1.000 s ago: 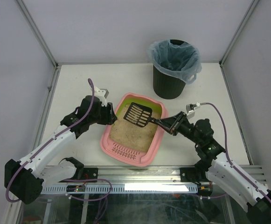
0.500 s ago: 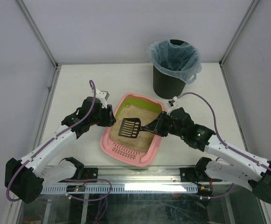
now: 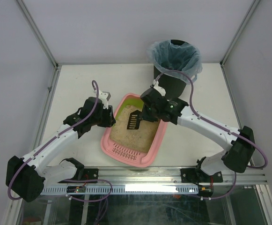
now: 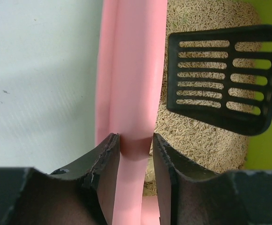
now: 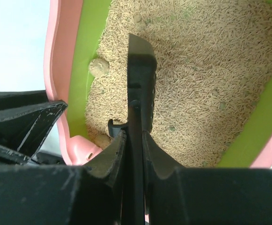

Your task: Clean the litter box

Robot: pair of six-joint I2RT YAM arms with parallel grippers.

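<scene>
The pink litter box [image 3: 108,140] with its lime-green inner wall lies mid-table, holding beige litter. My left gripper [image 3: 112,117] sits at its left rim; in the left wrist view the jaws [image 4: 136,143] press the pink rim [image 4: 131,70] from both sides. My right gripper [image 3: 146,114] is shut on the handle of the black slotted scoop [image 3: 134,121], whose head hangs over the litter near the middle of the box. Seen from the right wrist, the scoop [image 5: 140,79] is edge-on between the fingers [image 5: 133,136], close to a beige clump [image 5: 99,66]. A second clump [image 5: 101,139] lies near the corner.
A black bin [image 3: 175,65] with a pale blue bag stands at the far right, just behind the right arm. White walls with metal corner posts close in the table. The box's slotted grille [image 3: 125,151] faces the near edge.
The right arm moved the scoop slightly to the left and turned it on edge. The left jaws narrowed onto the pink rim.
</scene>
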